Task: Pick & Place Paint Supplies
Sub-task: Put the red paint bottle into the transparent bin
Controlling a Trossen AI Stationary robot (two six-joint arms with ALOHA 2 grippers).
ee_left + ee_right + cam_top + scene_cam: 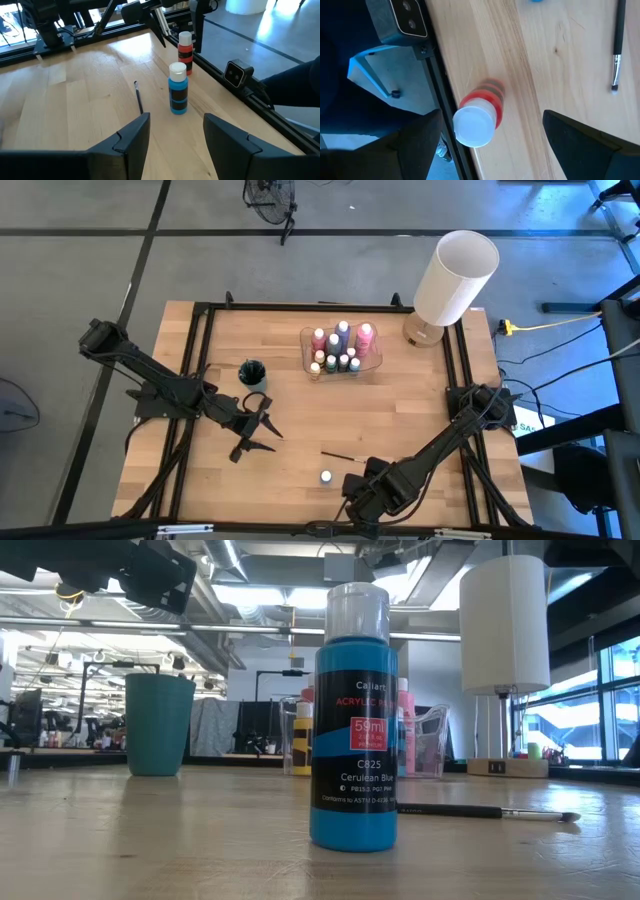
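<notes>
A blue paint bottle (353,720) with a white cap stands upright on the table near the front edge (326,477). A thin dark paintbrush (345,455) lies flat beside it. A red paint bottle (477,117) stands upright by the front rail. My right gripper (492,145) hangs open above it, pointing steeply down, with a finger on either side of the bottle and clear of it. My left gripper (258,435) stands open over the table's left middle with nothing between its fingers (132,142). Several more bottles stand in a clear bin (372,363) at the back.
A dark teal cup (252,372) stands left of the bin. A big white lamp (455,275) stands at the back right corner. A black frame rail (445,100) and a small camera block (405,20) run along the front edge beside the red bottle.
</notes>
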